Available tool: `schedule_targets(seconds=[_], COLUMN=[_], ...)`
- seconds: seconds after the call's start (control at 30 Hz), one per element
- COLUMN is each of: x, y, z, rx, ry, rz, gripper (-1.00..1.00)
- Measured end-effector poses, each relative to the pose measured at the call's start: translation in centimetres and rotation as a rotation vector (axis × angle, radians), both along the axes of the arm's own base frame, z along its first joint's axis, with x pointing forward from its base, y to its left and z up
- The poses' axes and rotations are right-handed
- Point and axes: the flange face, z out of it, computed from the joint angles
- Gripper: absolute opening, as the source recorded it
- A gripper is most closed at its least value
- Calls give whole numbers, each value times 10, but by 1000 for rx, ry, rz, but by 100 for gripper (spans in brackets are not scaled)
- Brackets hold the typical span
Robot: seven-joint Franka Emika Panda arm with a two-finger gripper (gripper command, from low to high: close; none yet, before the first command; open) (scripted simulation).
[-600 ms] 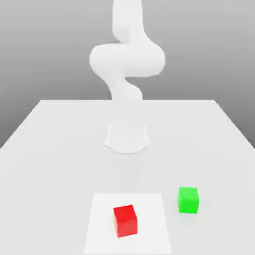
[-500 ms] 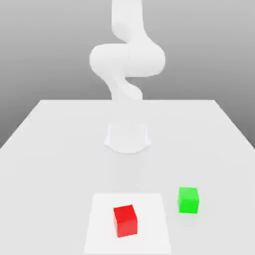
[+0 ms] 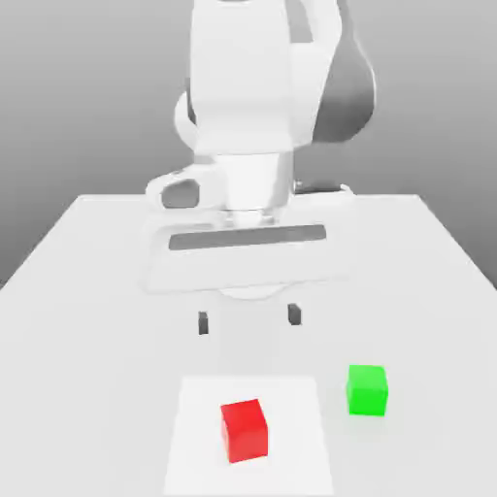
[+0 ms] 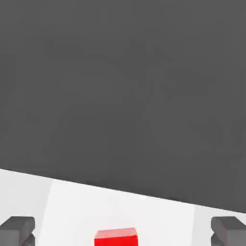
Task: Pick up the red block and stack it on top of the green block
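In the earlier exterior views only the pale upper part of the arm showed at the top centre of the frame, over its round base. Now the arm's hand has come into the exterior view and covers the upper middle of the frame, large and close to the camera. Its wide white body crosses the centre and hides the round base that was visible before. Below it the end effector [image 3: 248, 318] has appeared, its two dark fingertips [image 3: 203, 323] spread well apart, hanging in the middle of the frame above the counter [image 3: 87, 330].
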Motion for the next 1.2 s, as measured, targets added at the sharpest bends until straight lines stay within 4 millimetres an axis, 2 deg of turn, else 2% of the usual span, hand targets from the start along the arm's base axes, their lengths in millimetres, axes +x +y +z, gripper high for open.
schedule_targets(seconds=[0.13, 0.3, 0.33, 0.57, 0.77, 1.03, 1.2], x=[-22, -27, -27, -27, -28, -63, -95], y=[-2, -3, -3, -3, 1, 101, 150], z=[-73, -134, -142, -143, -85, -60, -49], rx=[-21, -25, -25, -24, -25, -66, -86], ry=[114, 134, 134, 135, 135, 125, 115], rz=[37, 44, 44, 44, 64, 620, 964], gripper=[0, 0, -100, -100, -100, -100, -100])
